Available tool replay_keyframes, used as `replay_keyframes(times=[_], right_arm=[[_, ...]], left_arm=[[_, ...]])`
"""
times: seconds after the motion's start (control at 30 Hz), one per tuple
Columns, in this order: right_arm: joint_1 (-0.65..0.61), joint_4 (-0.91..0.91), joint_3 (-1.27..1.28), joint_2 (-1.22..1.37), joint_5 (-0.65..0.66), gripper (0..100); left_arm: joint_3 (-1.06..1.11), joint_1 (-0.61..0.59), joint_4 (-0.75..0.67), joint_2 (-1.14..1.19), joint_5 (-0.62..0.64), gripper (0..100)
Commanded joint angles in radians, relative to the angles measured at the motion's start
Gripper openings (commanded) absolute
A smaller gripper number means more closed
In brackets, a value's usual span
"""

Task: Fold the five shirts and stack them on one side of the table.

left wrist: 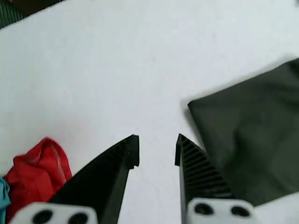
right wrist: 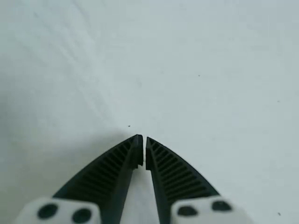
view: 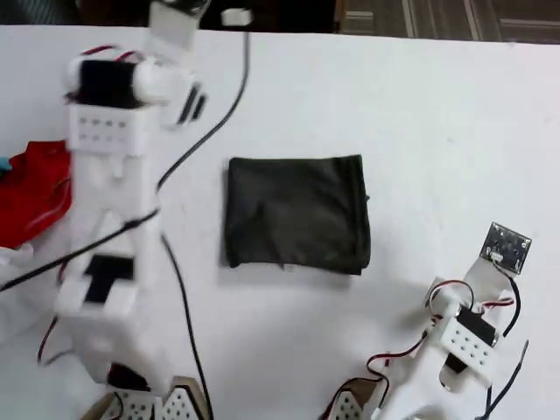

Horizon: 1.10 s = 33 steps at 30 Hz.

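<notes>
The white bench [view: 420,105] spreads wide under both my arms. The biggest thing on it is the dark cloth shirt folded into a flat square [view: 296,214]. It lies between my two arms, close to my left hand [left wrist: 156,151] on its inner side and well apart from my right hand [right wrist: 144,149]. On the outer side of my left hand, a little farther off, sits the crumpled red cloth shirt [view: 35,197], bunched in a heap and not yet folded. My left hand hangs over bare bench between the two shirts with its fingers spread apart and nothing in them. My right hand hovers over bare bench with its fingers drawn almost together, only a sliver between the tips, gripping nothing. I judge the red shirt to be light, limp and easily snagged. It will sag and drag rather than lift as one piece, so I would pinch it at a seam or hem ridge on top of the heap, where the cloth is doubled. Smallest is a scrap of teal cloth [left wrist: 2,196] touching the red heap on its far side from my left hand.
</notes>
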Motion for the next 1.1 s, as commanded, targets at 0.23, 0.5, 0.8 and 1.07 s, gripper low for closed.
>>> replay_keyframes(times=[0.23,0.5,0.8,1.07], right_arm=[[-0.051,0.025,-0.071,-0.019,0.094,1.8],[-0.375,0.450,-0.539,0.002,0.121,1.8],[-0.613,0.622,-0.921,0.427,-0.071,14.1],[-0.696,0.809,-1.347,0.957,-0.098,21.8]], left_arm=[[1.142,-0.247,-0.331,-0.612,-0.014,15],[1.770,-0.327,-0.746,-0.898,-0.081,15],[1.997,-0.364,-0.916,-0.919,-0.098,15],[2.087,-0.364,-1.005,-0.925,-0.097,15]])
